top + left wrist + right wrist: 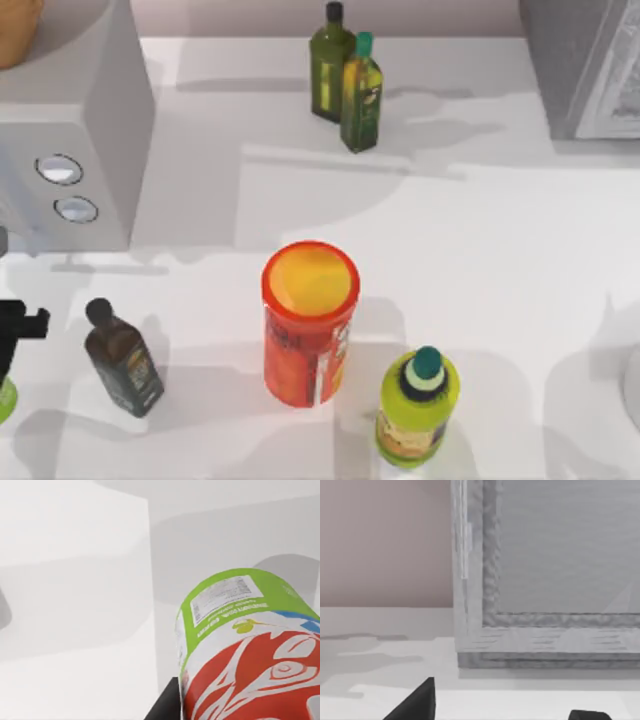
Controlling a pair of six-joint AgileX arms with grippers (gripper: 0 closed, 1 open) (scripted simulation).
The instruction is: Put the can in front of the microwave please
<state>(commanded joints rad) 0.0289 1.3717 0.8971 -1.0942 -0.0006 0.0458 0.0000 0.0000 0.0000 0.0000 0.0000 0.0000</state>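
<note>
Red and green, the can [245,650] is held by the left end effector [15,330] near the microwave [70,150]; the right end effector is open and empty.

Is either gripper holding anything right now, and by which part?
The left gripper holds the can, apparently around its body; the exact contact is hidden. The right gripper is open, empty.

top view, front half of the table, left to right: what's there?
Left gripper with the can at the left edge → dark bottle → orange-red canister → yellow-green bottle.
</note>
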